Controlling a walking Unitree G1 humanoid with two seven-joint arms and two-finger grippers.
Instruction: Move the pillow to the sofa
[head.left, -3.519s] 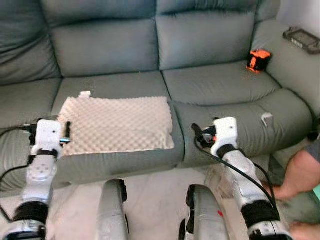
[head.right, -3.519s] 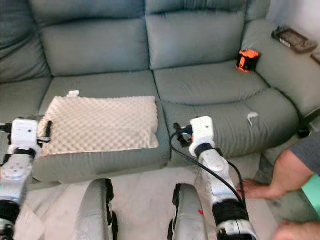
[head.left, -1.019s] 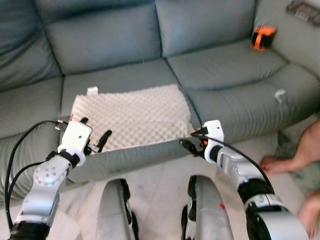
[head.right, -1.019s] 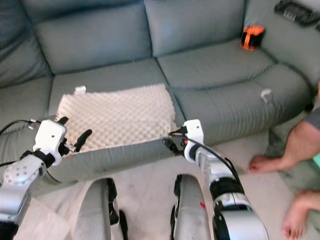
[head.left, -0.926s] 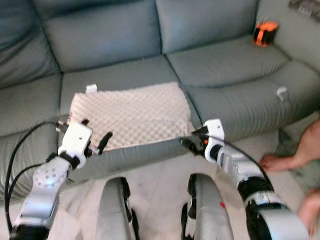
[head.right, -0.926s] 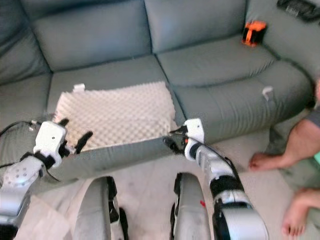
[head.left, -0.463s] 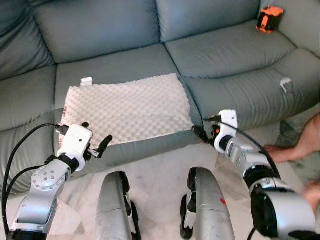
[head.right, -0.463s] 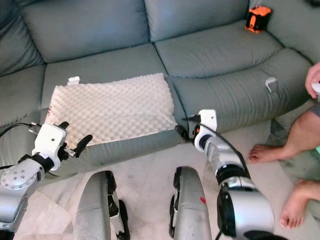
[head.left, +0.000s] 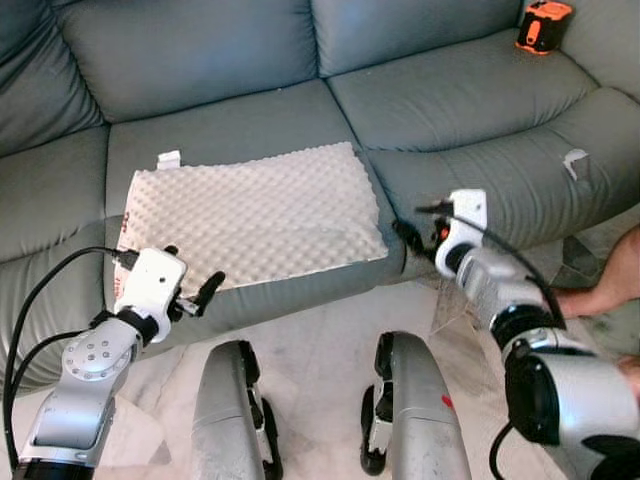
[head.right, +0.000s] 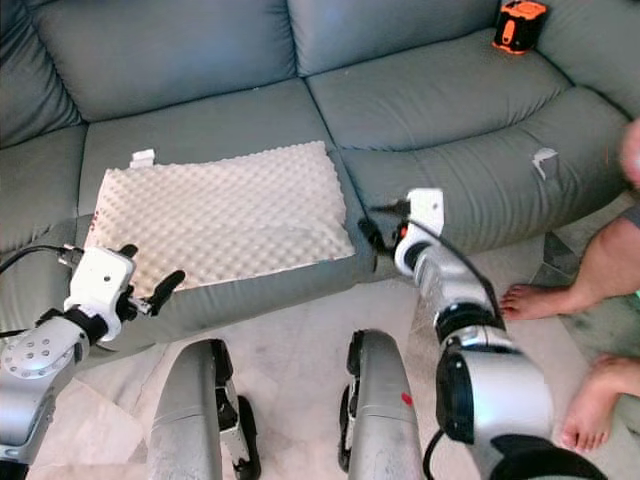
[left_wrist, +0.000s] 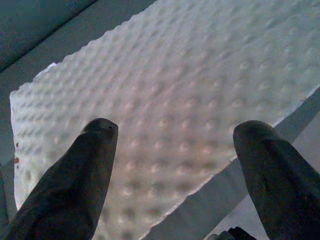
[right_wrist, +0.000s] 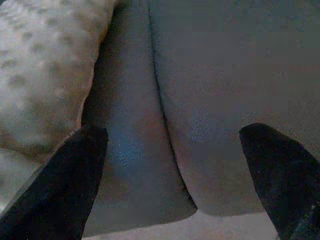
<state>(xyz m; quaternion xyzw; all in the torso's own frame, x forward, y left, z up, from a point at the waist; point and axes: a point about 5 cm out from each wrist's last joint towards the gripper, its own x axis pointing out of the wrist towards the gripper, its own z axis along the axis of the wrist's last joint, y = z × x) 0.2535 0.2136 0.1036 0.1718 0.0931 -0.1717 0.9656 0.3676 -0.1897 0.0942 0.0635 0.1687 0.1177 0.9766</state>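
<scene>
Since the job is to get it onto the seat, the lines below start there.

Pillow: the cream, bumpy pillow (head.left: 252, 218) lies flat on the middle seat of the sofa (head.left: 200, 70), its near edge just at the front lip of the cushion, a small white tag at its far left corner.
Task stage: by the look of it, the pillow is placed and nothing holds it.
Left gripper: the left gripper (head.left: 192, 296) hangs in front of the seat edge near the pillow's near left corner; in the left wrist view its fingers (left_wrist: 75, 185) stand wide apart with the pillow's surface between them, holding nothing.
Right gripper: the right gripper (head.left: 410, 238) sits just beside the pillow's near right corner, at the gap between two seat cushions; its fingers (right_wrist: 65, 175) are spread wide and empty.
Surroundings: an orange-and-black device (head.left: 543, 25) rests far off on the right seat; a person's bare foot (head.right: 535, 300) is on the floor to the right.
Risk, pillow: it lies close to the front lip, so a finger catching its edge as the arms pull away could drag it off onto the floor.
Risk, person: the foot is near the right arm, so a wide swing or a step that way could strike it.
</scene>
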